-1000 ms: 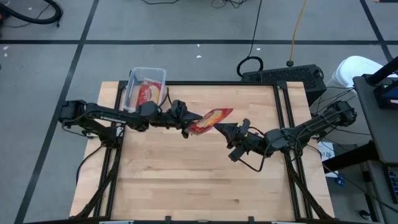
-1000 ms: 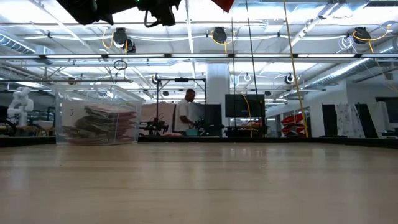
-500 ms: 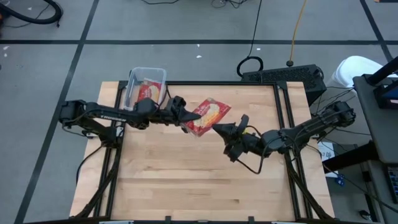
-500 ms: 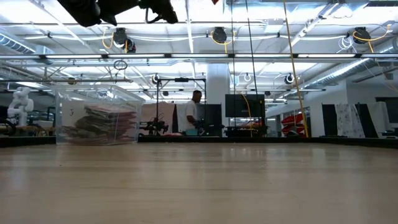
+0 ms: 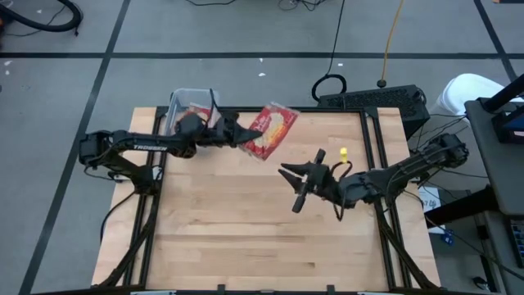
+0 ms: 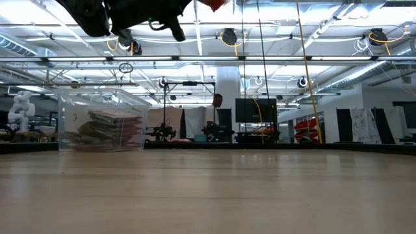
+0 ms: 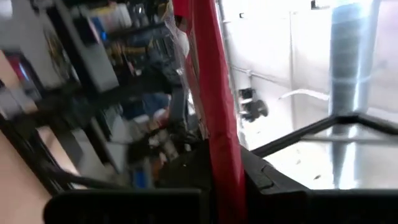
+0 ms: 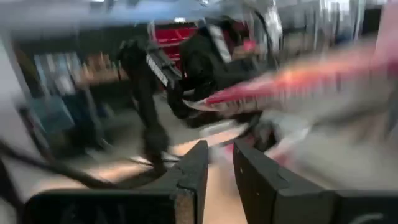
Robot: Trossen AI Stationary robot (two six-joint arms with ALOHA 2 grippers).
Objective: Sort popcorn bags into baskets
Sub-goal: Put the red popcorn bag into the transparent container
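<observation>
A red popcorn bag point(image 5: 272, 129) with a yellow popcorn picture hangs high over the table's far middle, and my left gripper point(image 5: 243, 138) is shut on it. In the left wrist view the bag point(image 7: 208, 93) shows edge-on. Just left of it, the clear basket point(image 5: 184, 100) stands at the far left corner, partly under my left arm. In the low view the basket point(image 6: 101, 120) holds several bags. My right gripper point(image 5: 293, 184) hovers right of centre, open, with nothing between its fingers point(image 8: 193, 168). My left gripper pinches the bag's lower left end point(image 7: 221, 162) between its two fingers. The fingers come about level from the table's left. The bag sticks out past them toward the far right, its picture side up, lifted clear of the table.
A black keyboard-like box point(image 5: 372, 100) lies at the table's far right edge, with cables behind it. Bare wood point(image 5: 246, 229) fills the middle and near half of the table. A person point(image 6: 218, 101) stands far off in the room.
My right gripper has let go of the bag, rolled and opened, staying right of centre. My left gripper has taken hold of the bag and swung it toward the table's far edge, nearer the basket. The bag has stayed picture side up.
</observation>
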